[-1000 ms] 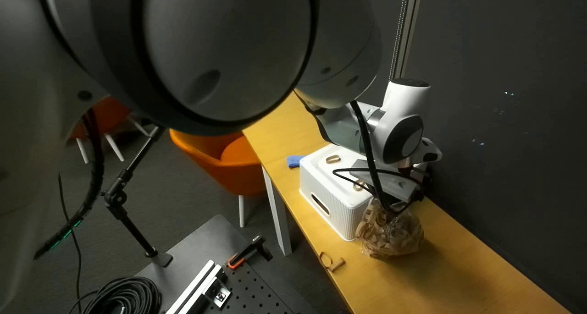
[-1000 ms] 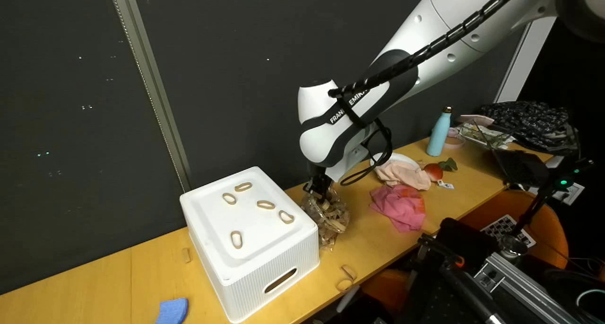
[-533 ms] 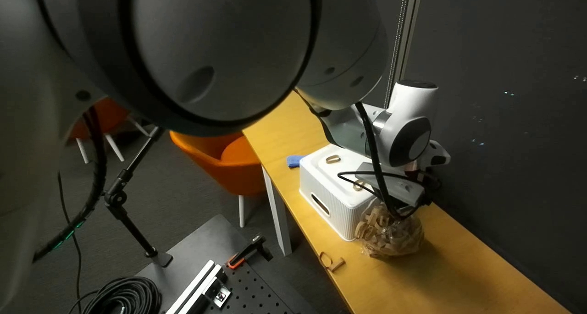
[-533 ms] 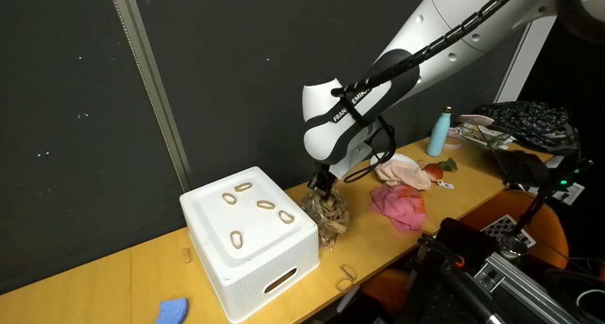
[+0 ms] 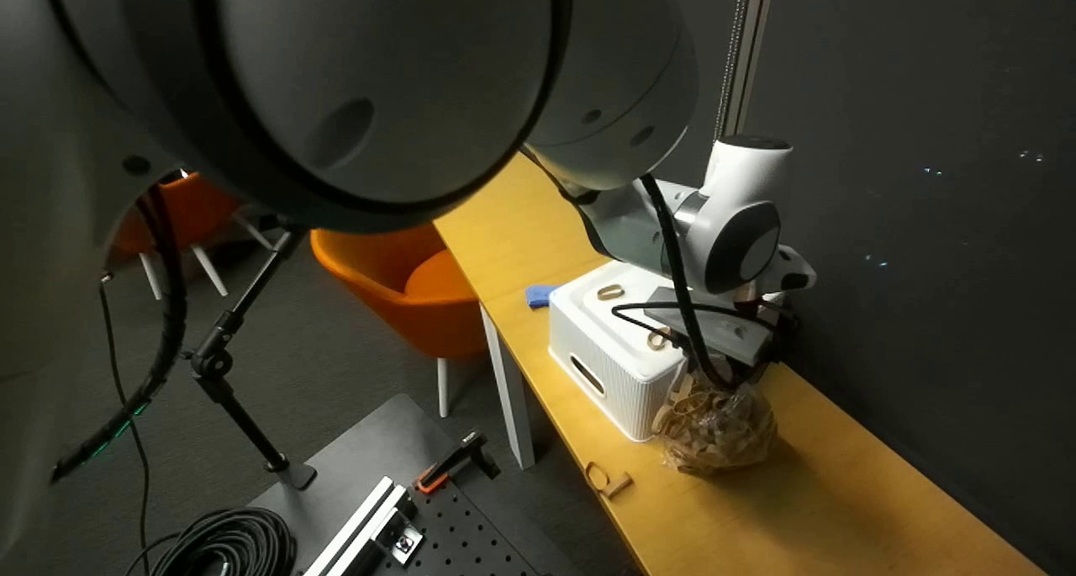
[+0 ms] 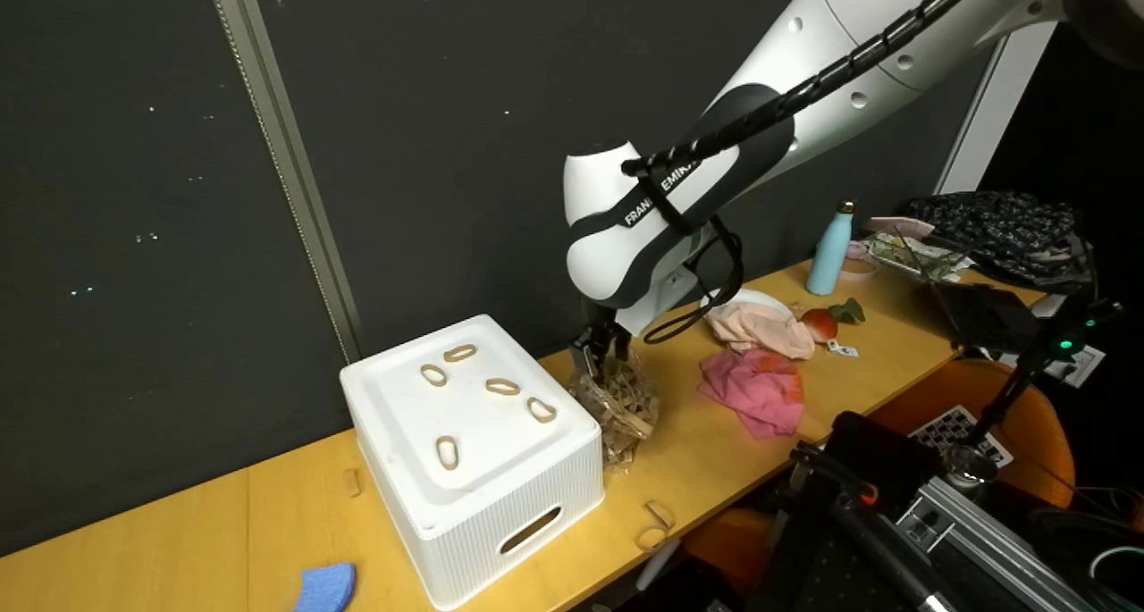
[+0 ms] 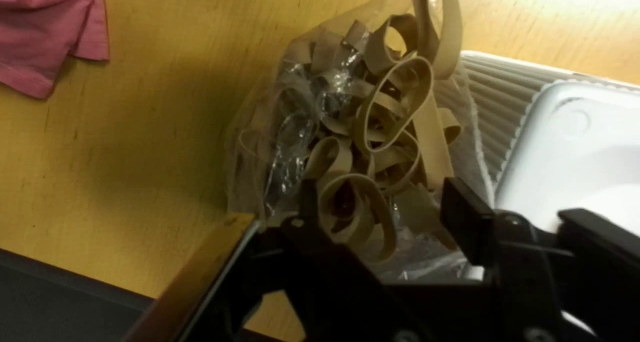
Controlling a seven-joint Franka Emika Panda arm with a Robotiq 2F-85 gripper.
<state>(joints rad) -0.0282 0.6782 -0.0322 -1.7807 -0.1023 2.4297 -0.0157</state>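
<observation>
My gripper (image 7: pixel 382 199) points down over a clear plastic bag (image 6: pixel 618 420) stuffed with tan elastic bands. Its fingers (image 7: pixel 465 222) stand well apart in the wrist view. A looped band (image 7: pixel 382 222) shows between them, apparently part of the bag's contents; whether a finger touches it I cannot tell. Taller loops (image 7: pixel 397 105) poke out at the bag's opening. Beside the bag stands an upturned white ribbed box (image 6: pixel 500 496), with several tan bands (image 6: pixel 447 452) spread over its top. The arm's cable hides part of the bag's mouth in an exterior view (image 5: pixel 714 441).
Loose bands (image 6: pixel 652 538) lie near the table's front edge, and a blue cloth (image 6: pixel 325 587) beyond the box. A pink cloth (image 6: pixel 758 392), a plate (image 6: pixel 760 301) with pale cloth and a blue bottle (image 6: pixel 831 250) occupy the table's other side. A dark wall (image 6: pixel 447 147) runs behind.
The jaws have parted from nearly closed. Between the earlier frames the arm shifted slightly away from the box; now it is back a little toward it. The bag has stayed in place.
</observation>
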